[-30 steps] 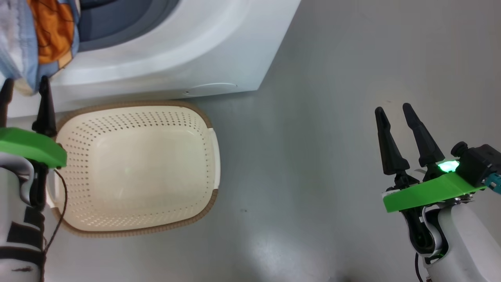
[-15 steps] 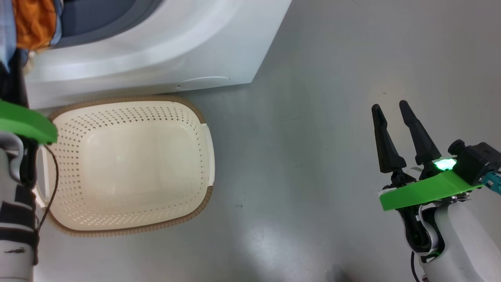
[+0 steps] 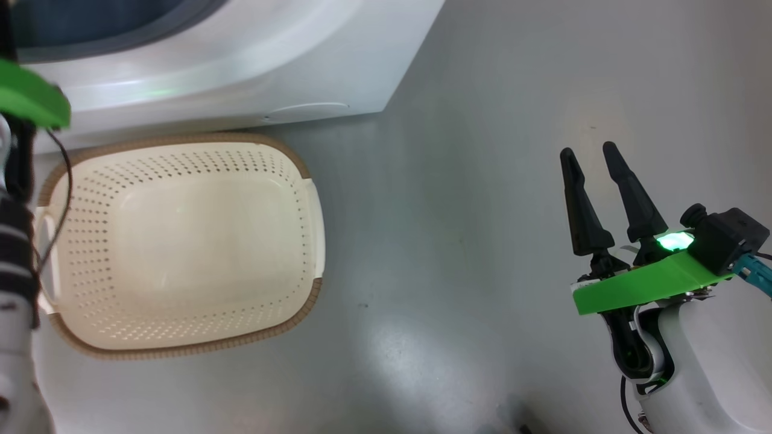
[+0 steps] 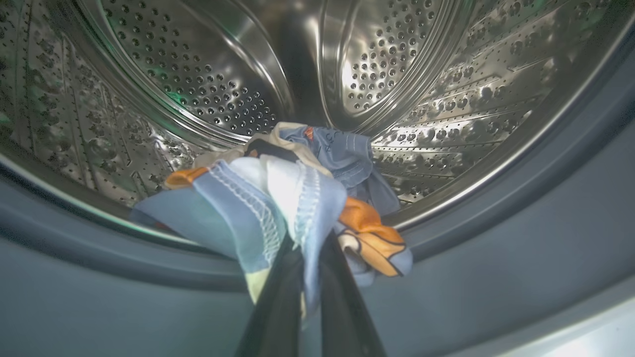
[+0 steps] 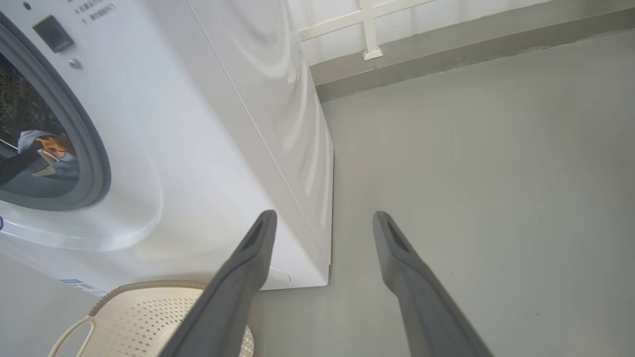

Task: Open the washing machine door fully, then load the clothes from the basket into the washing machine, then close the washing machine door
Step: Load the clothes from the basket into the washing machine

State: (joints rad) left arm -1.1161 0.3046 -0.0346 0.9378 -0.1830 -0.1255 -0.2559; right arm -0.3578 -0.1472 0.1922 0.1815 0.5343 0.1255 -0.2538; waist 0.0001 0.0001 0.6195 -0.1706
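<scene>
I am steering a two-armed robot that is loading laundry. The main risk, as I judge it, is that the clothes hang at the mouth of the washing machine, above the blue-grey gasket and not deep in the steel drum. If I let go here, the trailing orange-printed corner could drape over the gasket. It could also slide out toward the floor, or be pinched when the door is swung shut. A second risk is that the fabric folds around both fingers, so it may cling and be dragged back out when the arm pulls away. The left gripper has its two dark fingers pressed together, clamped on a fold of the light blue garment, with cream cloth bunched in the same bundle. As far as I can tell, they touch nothing but cloth. The right gripper hangs over bare floor well to the right of the machine, fingers spread apart, holding nothing. The basket sits on the floor just in front of the machine, and I see no garment in the part in view.
</scene>
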